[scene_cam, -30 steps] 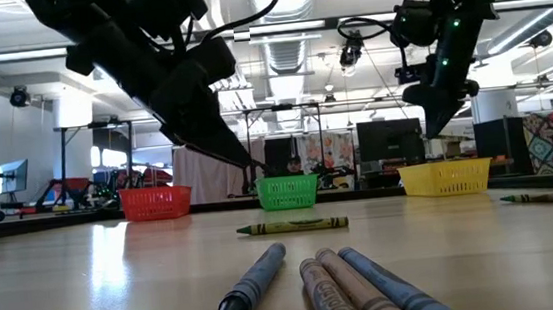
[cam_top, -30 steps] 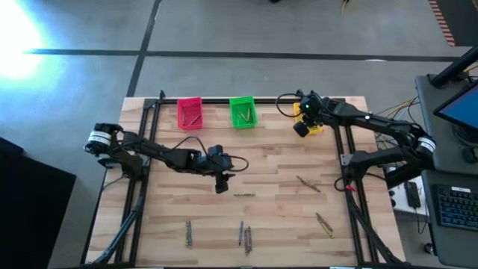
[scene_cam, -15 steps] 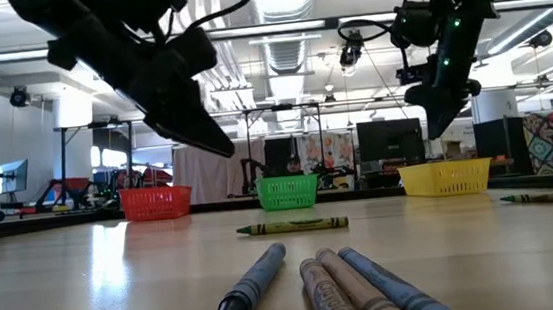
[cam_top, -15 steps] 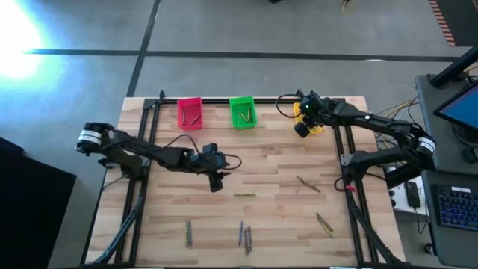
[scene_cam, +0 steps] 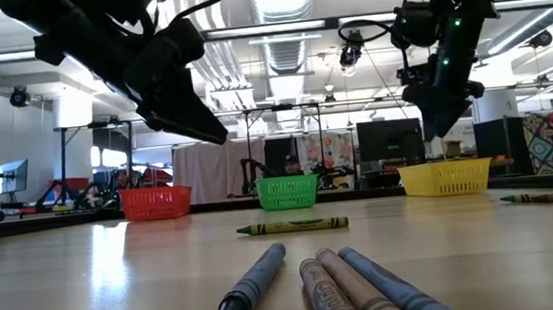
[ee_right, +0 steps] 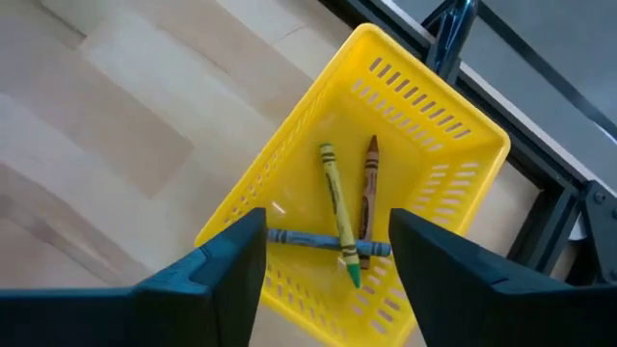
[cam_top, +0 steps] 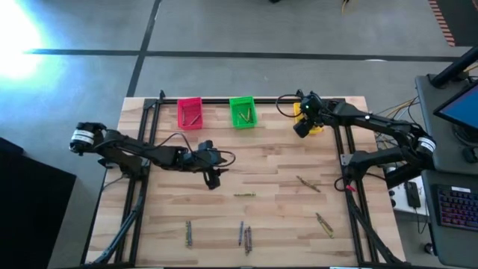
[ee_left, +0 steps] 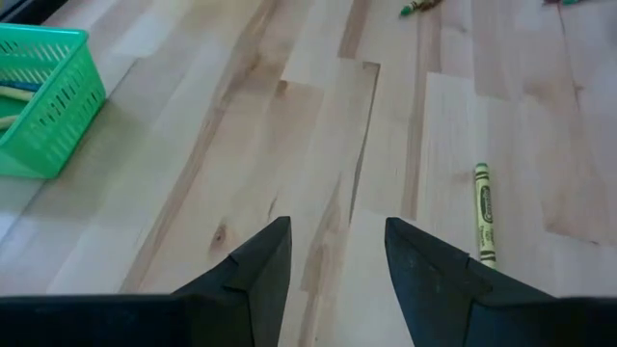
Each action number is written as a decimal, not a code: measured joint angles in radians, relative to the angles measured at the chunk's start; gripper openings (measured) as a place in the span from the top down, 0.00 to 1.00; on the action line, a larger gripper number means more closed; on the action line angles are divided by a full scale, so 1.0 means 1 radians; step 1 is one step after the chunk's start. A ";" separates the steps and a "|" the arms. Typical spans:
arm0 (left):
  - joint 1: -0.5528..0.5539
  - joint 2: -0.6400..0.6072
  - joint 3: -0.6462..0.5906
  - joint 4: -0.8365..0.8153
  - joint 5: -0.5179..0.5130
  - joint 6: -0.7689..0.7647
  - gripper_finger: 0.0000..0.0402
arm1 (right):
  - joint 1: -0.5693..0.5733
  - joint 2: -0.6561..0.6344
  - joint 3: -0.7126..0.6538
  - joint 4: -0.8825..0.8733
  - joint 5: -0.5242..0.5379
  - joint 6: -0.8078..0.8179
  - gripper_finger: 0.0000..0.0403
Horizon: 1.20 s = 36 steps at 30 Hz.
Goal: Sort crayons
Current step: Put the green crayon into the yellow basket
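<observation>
**Right claw open over the yellow bin, left claw open off to one side of a loose crayon**

The right claw hovers directly above the yellow bin at the far right of the surface, its fingers spread apart and holding nothing. Beneath it in the bin lie three crayons, crossed over one another: a yellow-green one, a brown one and a blue one. The right arm reaches in from the right side, bent at the elbow, wrist pointing down.

The left claw hangs above the middle of the surface, fingers parted and empty. The left arm stretches low and long from the left edge. A yellow-green crayon lies flat just ahead of this claw and off to one side; the green bin sits ahead on the other side.

More crayons lie scattered toward the near edge, well apart from both claws.

To do the next pick well, the left claw should likely centre over the crayon, turn so its fingers straddle the thin shaft crosswise, then descend until nearly touching the surface before closing.
</observation>
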State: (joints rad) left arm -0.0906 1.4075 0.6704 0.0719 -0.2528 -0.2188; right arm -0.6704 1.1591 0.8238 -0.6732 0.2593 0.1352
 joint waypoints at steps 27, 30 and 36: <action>-0.010 0.000 0.000 -0.001 0.001 -0.004 0.62 | 0.000 0.012 -0.001 -0.011 -0.059 0.038 0.40; -0.011 0.000 0.000 -0.001 0.001 -0.004 0.62 | 0.000 0.012 -0.002 -0.012 -0.035 0.078 0.32; -0.015 0.000 0.000 0.000 0.001 -0.004 0.62 | 0.008 0.013 -0.002 -0.050 0.001 0.050 0.57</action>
State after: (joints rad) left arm -0.1057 1.4078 0.6704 0.0716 -0.2520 -0.2226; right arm -0.6628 1.1723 0.8215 -0.7228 0.2604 0.1850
